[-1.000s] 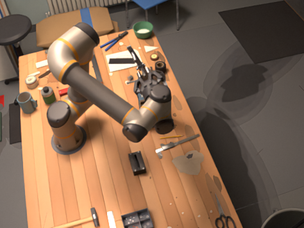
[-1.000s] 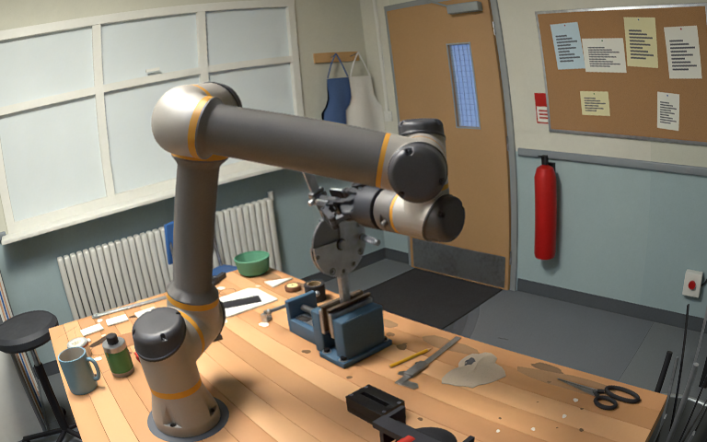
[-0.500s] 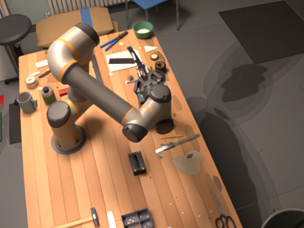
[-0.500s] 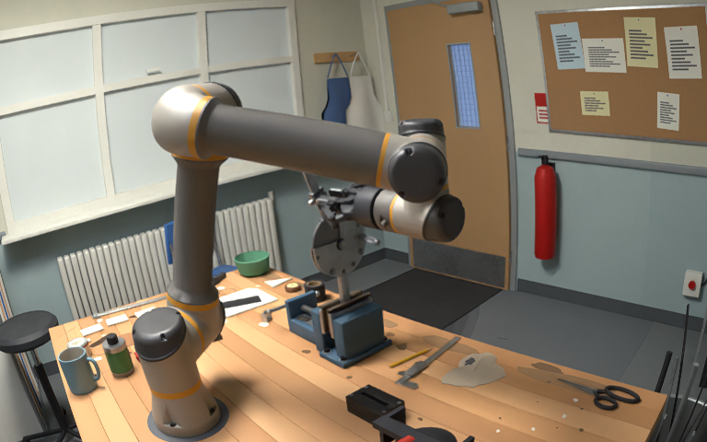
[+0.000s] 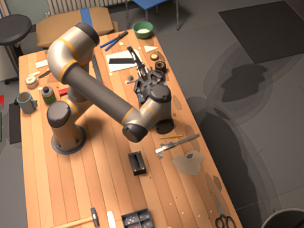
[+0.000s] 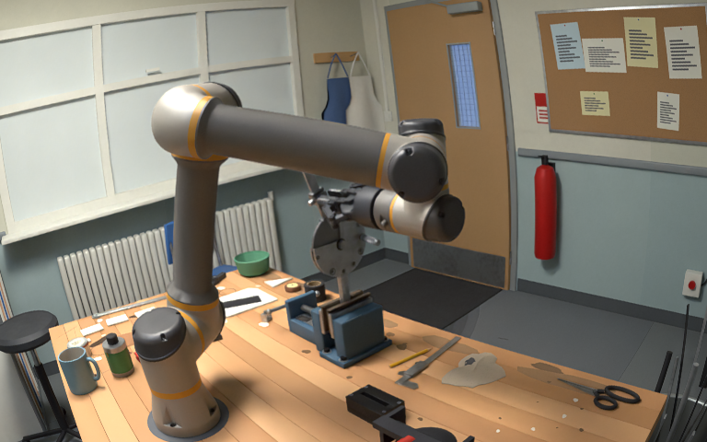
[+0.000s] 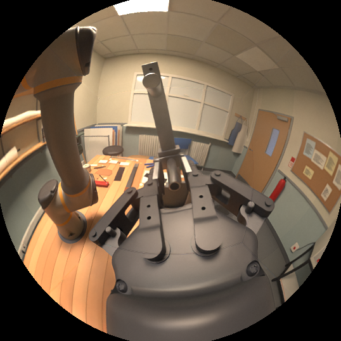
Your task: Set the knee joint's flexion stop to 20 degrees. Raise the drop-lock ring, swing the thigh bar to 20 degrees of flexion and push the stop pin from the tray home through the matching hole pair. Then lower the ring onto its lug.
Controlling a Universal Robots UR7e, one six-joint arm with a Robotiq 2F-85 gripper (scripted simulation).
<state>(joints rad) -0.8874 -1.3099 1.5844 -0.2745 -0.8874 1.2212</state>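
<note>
My gripper (image 7: 170, 173) points level at the top of the knee joint and is open, its fingers standing either side of the drop-lock ring (image 7: 168, 152) on the thigh bar (image 7: 159, 108). The thigh bar leans up and away from the joint, with a knob at its top. The joint's round plate (image 6: 336, 250) stands on a bar clamped in the blue vise (image 6: 341, 326). From the second side camera the gripper (image 6: 326, 200) sits just above the plate. The pin tray (image 5: 137, 162) lies on the bench nearer the front, and I cannot make out the pin in it.
Behind the vise lie a green bowl (image 5: 143, 29), blue pliers (image 5: 113, 40) and tape rolls (image 5: 160, 65). A caliper (image 5: 178, 144), pencil and rag (image 5: 189, 161) lie beside the vise, scissors (image 5: 223, 216) near the bench corner, a mug (image 5: 26, 101) and bottle at the left.
</note>
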